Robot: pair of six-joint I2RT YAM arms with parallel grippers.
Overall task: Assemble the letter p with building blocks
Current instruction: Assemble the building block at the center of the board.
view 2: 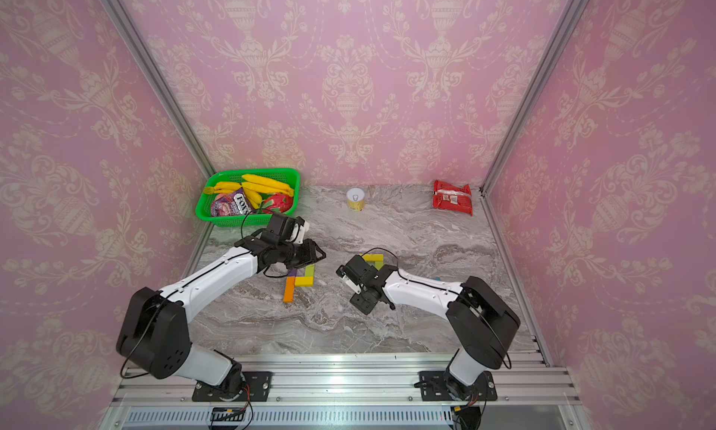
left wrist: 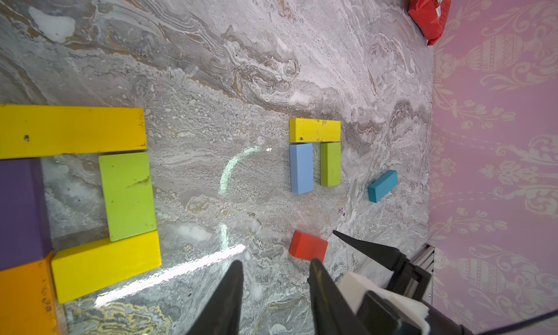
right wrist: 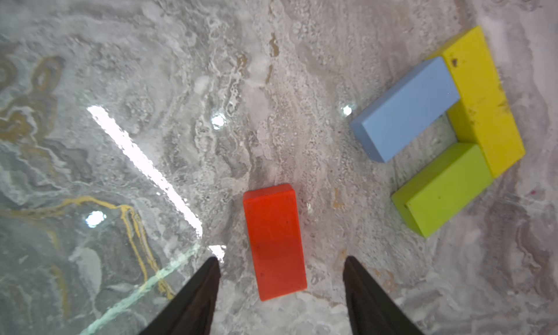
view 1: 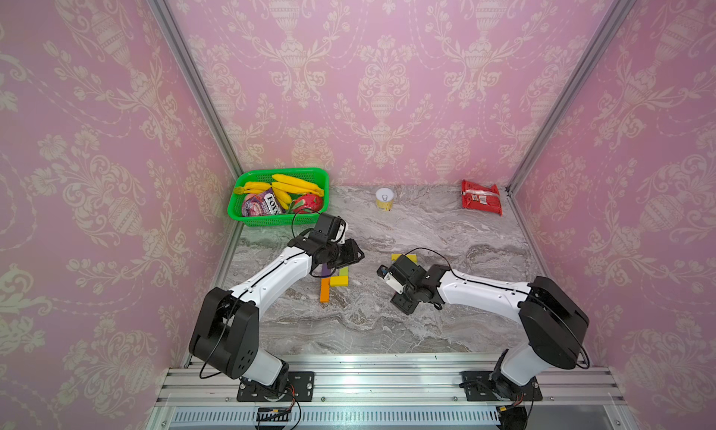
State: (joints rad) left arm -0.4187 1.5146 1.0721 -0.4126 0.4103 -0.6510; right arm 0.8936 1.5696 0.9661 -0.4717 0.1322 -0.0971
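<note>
One group of building blocks lies close under my left arm: a yellow bar [left wrist: 69, 131], a purple bar [left wrist: 21, 212], a lime green bar [left wrist: 128, 194], a second yellow bar [left wrist: 105, 264] and an orange bar [view 1: 324, 290]. Farther right, a yellow bar [right wrist: 483, 101] caps a light blue bar [right wrist: 404, 110] and a lime bar [right wrist: 444, 188]. A teal bar [left wrist: 382, 186] lies apart beyond them. A red bar [right wrist: 274, 240] lies flat on the table, its near end between the spread tips of my right gripper [right wrist: 282, 259], untouched. My left gripper [left wrist: 276, 262] is open and empty beside it.
A green basket [view 1: 248, 219] with bananas and packets stands at the back left. A small yellow can [view 1: 384, 199] and a red snack packet [view 1: 481, 197] sit along the back wall. Pink walls enclose the marble table [view 1: 387, 331] on three sides.
</note>
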